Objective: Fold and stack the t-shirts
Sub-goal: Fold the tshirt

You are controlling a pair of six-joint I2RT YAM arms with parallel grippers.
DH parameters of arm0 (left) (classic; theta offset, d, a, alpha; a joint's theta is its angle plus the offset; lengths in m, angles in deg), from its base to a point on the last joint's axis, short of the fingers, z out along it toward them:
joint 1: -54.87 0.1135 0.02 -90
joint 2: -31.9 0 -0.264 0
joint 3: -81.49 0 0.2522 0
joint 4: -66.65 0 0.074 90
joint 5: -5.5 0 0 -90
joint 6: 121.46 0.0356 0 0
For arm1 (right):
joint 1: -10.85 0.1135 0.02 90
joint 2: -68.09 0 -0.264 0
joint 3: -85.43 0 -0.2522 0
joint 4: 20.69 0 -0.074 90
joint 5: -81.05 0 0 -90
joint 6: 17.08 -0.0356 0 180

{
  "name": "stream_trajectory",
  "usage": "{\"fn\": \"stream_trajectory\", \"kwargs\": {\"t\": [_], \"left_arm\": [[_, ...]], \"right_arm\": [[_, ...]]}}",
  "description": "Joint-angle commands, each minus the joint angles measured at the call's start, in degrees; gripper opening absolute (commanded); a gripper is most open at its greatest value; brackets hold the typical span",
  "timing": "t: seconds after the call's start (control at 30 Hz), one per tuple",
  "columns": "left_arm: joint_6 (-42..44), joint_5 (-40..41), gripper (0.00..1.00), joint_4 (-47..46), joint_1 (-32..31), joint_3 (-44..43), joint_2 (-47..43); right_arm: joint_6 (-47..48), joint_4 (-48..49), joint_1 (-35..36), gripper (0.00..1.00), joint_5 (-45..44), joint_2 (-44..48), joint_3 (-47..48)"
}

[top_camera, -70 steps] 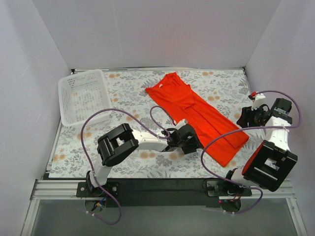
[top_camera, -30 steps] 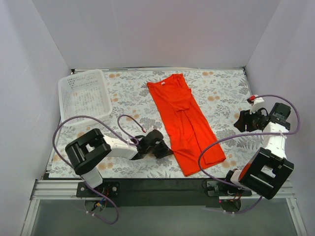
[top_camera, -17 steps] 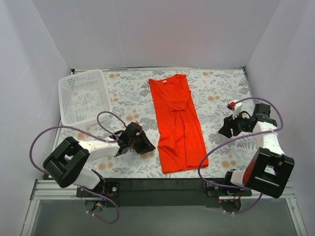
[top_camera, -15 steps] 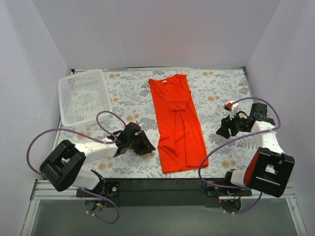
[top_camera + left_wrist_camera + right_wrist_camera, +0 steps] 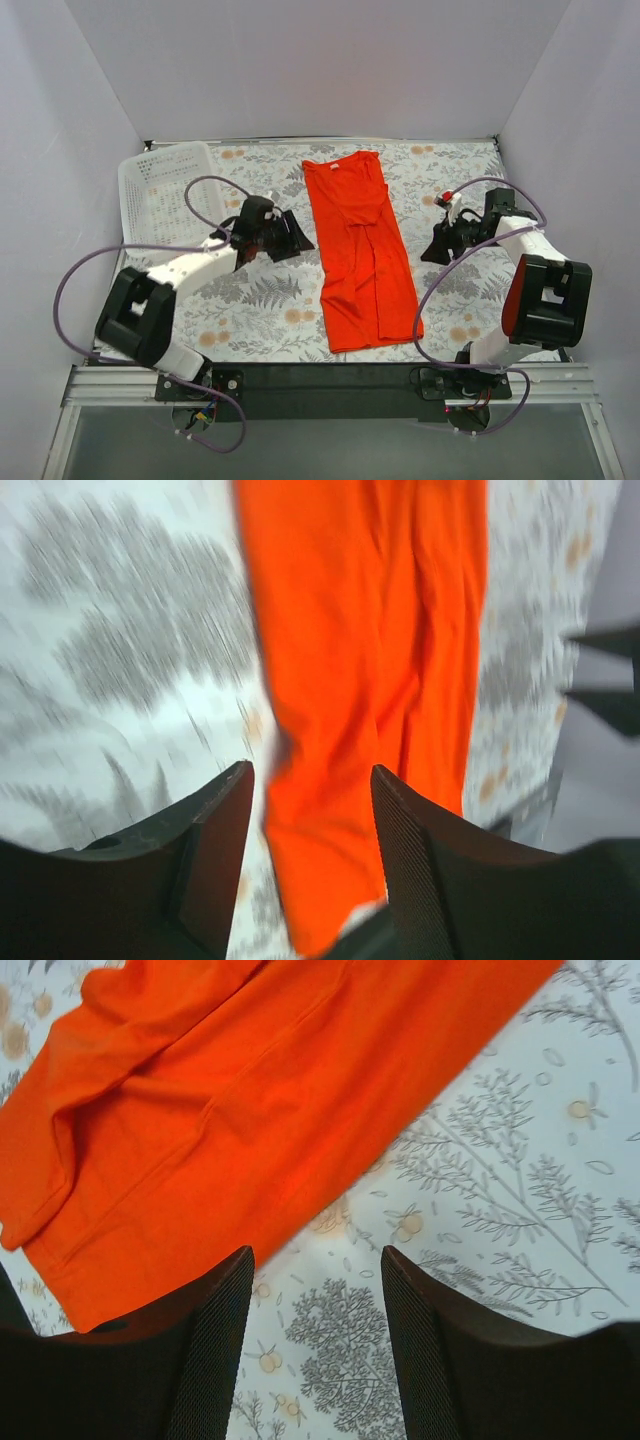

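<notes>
The t-shirt (image 5: pixel 358 255) lies flat on the counter (image 5: pixel 260 300), well to the right of the white basket (image 5: pixel 160 153). Its collar points to the far wall and its hem sits close to the near edge. It is a long, narrow strip of orange-red cloth. The sides look to be turned in over the middle, with a soft ridge running down its length and a loose flap near the hem corner nearest the basket.

The left fingers (image 5: pixel 215 850) hang between the basket and the shirt, just beside the cloth's edge. They are spread apart with nothing in them, though that wrist view is blurred. The right fingers (image 5: pixel 215 1340) are on the side of the shirt away from the basket, near its edge and low over the floral counter. They too are parted and empty, and the cloth shows past them.

From where I stand, the lengthwise folding looks finished or close to it. The crosswise folds that would bring hem to collar are not yet made, so the strip is at full length. I can see only this one shirt, and no stack has been begun anywhere around the basket.
</notes>
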Motion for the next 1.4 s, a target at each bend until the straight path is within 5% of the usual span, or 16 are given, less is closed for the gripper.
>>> {"fn": "stream_trajectory", "kwargs": {"t": [0.0, 0.3, 0.7, 1.0, 1.2, 1.37], "left_arm": [[2.4, -1.6, 0.46, -5.3, 6.7, -8.8, 14.7], [4.4, -1.6, 0.43, -1.0, 11.0, -44.2, 43.3], [6.9, 2.6, 0.36, 11.5, 13.1, -63.0, 60.1], [9.1, 2.3, 0.03, 14.2, 14.9, -71.3, 64.9], [9.2, 1.0, 0.02, 15.4, 17.3, -77.6, 68.3], [10.9, -2.8, 0.30, 14.5, 18.0, -78.8, 67.3]], "right_arm": [[-14.3, 8.0, 0.1, 0.51, 2.5, -1.4, 4.3], [-19.9, 15.3, 0.2, 0.51, -0.1, -3.2, 3.7], [-20.6, 15.4, 0.1, 0.51, 1.1, -4.1, 3.6], [-20.7, 15.3, -0.4, 0.51, 1.9, -4.1, 3.4], [-20.6, 15.4, -0.6, 0.51, 1.5, -4.4, 3.5], [-18.7, 14.7, -0.6, 0.52, 0.7, -4.8, 3.8]]}}
